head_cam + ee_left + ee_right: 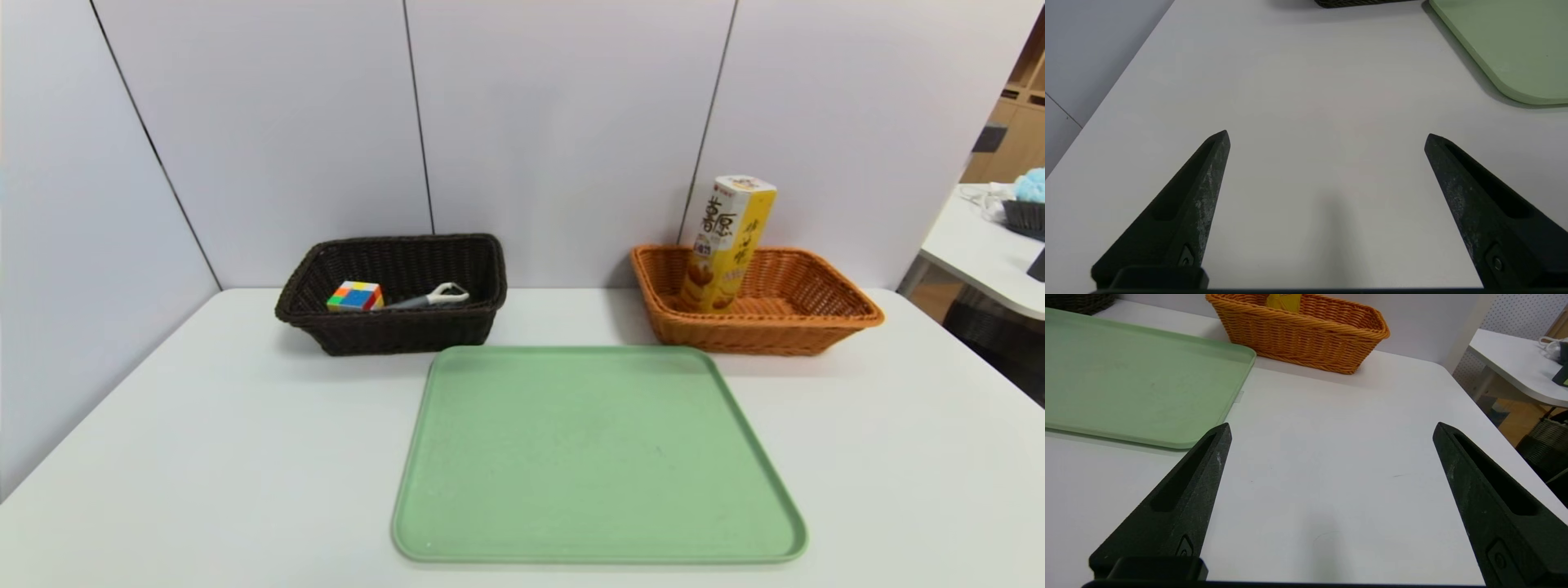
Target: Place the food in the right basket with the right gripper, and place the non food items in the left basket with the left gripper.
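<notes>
Biscuit box [725, 243] stands tilted in the orange basket [816, 322] on the right, while the colour cube [355, 296] and a white-handled tool [433, 298] lie side by side in the dark basket [322, 282] on the left, and the green tray [596, 457] sits bare on the tabletop [204, 457] in front of both. Left gripper [1327, 139] hovers over bare tabletop beside the tray's corner, fingers [1200, 192] spread wide and holding nothing. Right gripper [1331, 428] hangs on the tray's other side, short of the orange basket, fingers [1188, 490] equally spread and empty.

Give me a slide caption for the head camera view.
Sorting done: puzzle cube and peeler in the dark basket, snack box upright in the orange basket, green tray bare.
</notes>
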